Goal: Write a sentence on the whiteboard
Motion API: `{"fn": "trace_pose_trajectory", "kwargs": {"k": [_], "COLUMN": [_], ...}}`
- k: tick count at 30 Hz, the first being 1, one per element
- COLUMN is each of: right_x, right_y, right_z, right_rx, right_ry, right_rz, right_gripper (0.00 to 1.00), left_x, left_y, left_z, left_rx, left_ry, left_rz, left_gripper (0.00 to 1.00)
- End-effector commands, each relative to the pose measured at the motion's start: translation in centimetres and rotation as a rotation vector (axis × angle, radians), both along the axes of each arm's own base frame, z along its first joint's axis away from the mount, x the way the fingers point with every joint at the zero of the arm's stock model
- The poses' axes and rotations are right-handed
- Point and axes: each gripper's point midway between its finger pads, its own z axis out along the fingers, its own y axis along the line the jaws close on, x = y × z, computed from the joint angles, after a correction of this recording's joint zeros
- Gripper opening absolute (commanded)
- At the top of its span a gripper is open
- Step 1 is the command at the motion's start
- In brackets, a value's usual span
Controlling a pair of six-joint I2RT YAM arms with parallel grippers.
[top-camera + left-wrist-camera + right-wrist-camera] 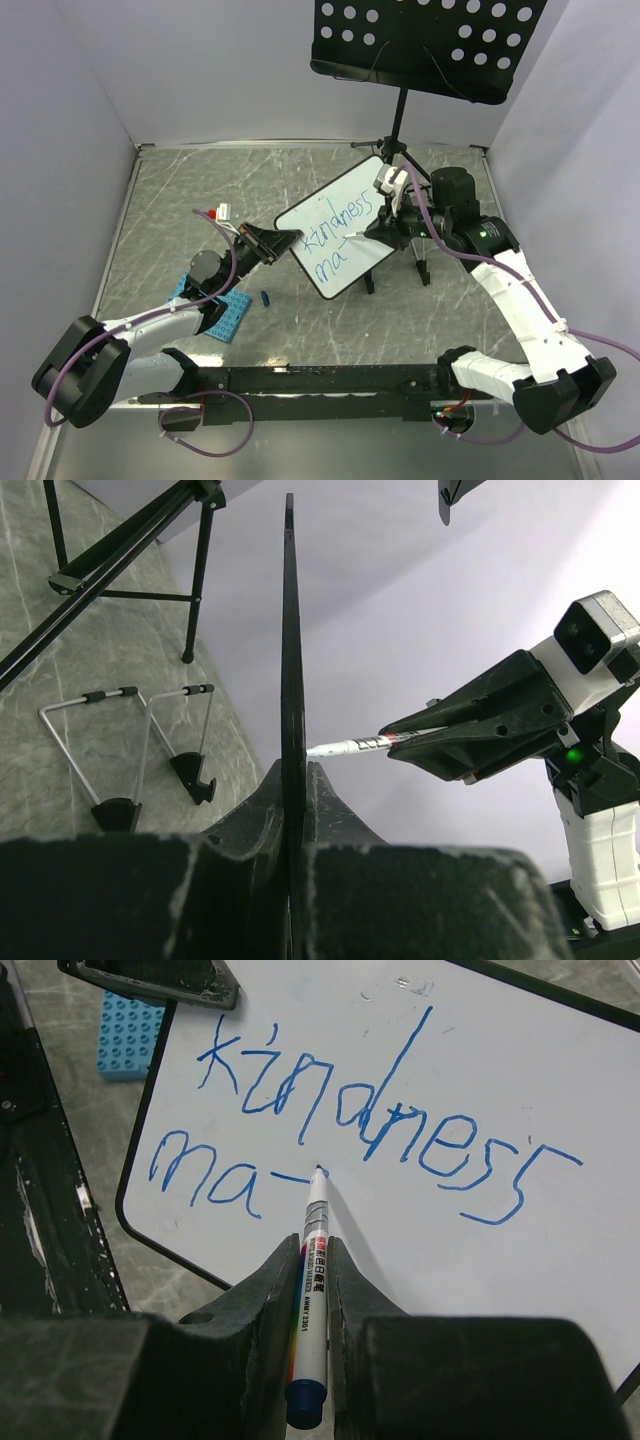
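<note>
The whiteboard [340, 232] is held tilted above the table, its left edge clamped in my left gripper [272, 243], which is shut on it. Seen edge-on, the whiteboard [290, 660] stands between the left fingers [340, 810]. The sentence [385, 1115] reads "kindness" in blue, with "ma" and a short stroke on the second line [215, 1170]. My right gripper [316, 1260] is shut on a white marker [312, 1300] with a blue end. Its tip touches the whiteboard [480, 1050] at the end of that stroke. From above, the right gripper [375, 232] sits at the board's right side.
A black perforated music-stand tray [425, 45] on a tripod [395, 145] stands behind the board. A blue studded plate [228, 315] and a small blue cap [266, 297] lie on the marble table [180, 190]. A wire easel [120, 750] rests on the table.
</note>
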Motion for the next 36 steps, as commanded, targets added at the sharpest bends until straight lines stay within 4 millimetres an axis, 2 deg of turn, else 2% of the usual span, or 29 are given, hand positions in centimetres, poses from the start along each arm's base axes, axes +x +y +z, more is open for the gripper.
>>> {"fn": "trace_pose_trajectory", "kwargs": {"k": [1,8,16,21,23,25,26,29,32,36], "right_x": [0.5,-0.4,-3.1,-3.1,-2.2,-1.4,-1.1,-1.0,-1.1,-0.5], "right_y": [0.5,-0.2,-1.2,-2.1,-2.5,-2.7,-2.7,-2.0,-1.4,-1.1], "right_z": [1.2,-0.2,-2.4,-3.1,-2.6,-1.5,-0.3,1.7,2.9,2.5], "right_rx": [0.036,0.005,-0.036,-0.055,-0.050,-0.033,-0.016,0.028,0.062,0.066], "right_ry": [-0.017,0.001,0.044,0.034,0.012,-0.016,-0.039,-0.066,-0.068,-0.048], "right_rz": [0.011,0.012,0.031,-0.008,-0.050,-0.078,-0.083,-0.048,-0.022,-0.021], "right_gripper": [0.00,0.00,0.00,0.00,0.00,0.00,0.00,0.00,0.00,0.00], "left_x": [-1.9,-1.8,-1.7,-1.6,-1.6,-1.5,-1.6,-1.5,-1.6,-1.5], "left_y": [0.8,1.0,1.2,1.1,1.1,1.0,1.0,0.9,0.9,0.9], "left_z": [7.1,7.1,6.8,7.0,7.0,6.9,7.0,7.0,7.0,6.9], "left_rx": [-0.178,-0.173,-0.173,-0.173,-0.173,-0.171,-0.172,-0.168,-0.166,-0.168], "left_ry": [-0.190,-0.190,-0.184,-0.188,-0.186,-0.183,-0.186,-0.185,-0.186,-0.185], "left_rz": [-0.034,-0.021,-0.013,-0.016,-0.018,-0.019,-0.022,-0.021,-0.022,-0.024], "left_gripper": [0.01,0.01,0.01,0.01,0.01,0.01,0.01,0.01,0.01,0.01]}}
